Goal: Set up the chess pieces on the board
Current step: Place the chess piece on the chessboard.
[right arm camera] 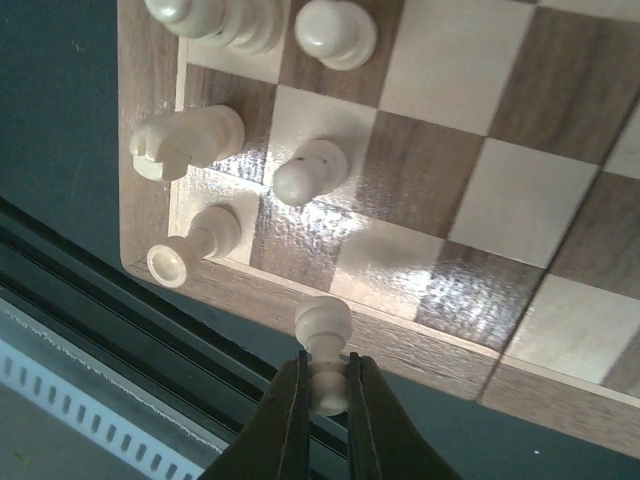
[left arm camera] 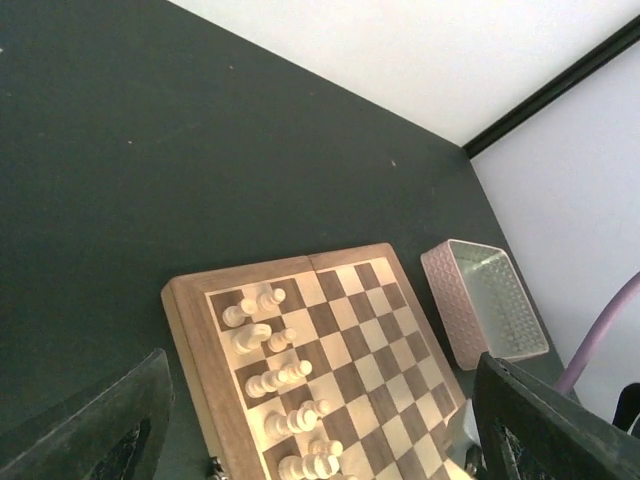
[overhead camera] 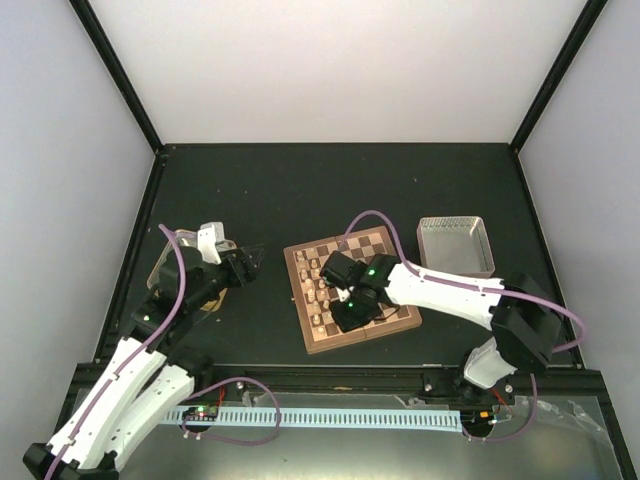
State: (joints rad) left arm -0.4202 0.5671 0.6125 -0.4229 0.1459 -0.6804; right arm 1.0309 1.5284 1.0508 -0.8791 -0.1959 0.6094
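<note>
The board [overhead camera: 297, 300] lies at the table's centre, with pale tan chess pieces [overhead camera: 316, 292] in its two left columns. My right gripper [overhead camera: 345, 312] hovers over the board's near-left corner, shut on a pale pawn [right arm camera: 323, 345] held above the board's rim [right arm camera: 420, 350]. In the right wrist view a pale rook [right arm camera: 190, 250], a knight [right arm camera: 185, 140] and a pawn [right arm camera: 312, 170] stand near that corner. My left gripper [overhead camera: 250, 262] is open and empty, left of the board. Its wrist view shows the board [left arm camera: 190, 340] and pale pieces [left arm camera: 275, 375]. No dark pieces are in view.
A grey tray [overhead camera: 455, 245] stands right of the board; it also shows in the left wrist view [left arm camera: 485, 310]. A tin [overhead camera: 163, 272] sits at the left, under the left arm. Black frame posts edge the table.
</note>
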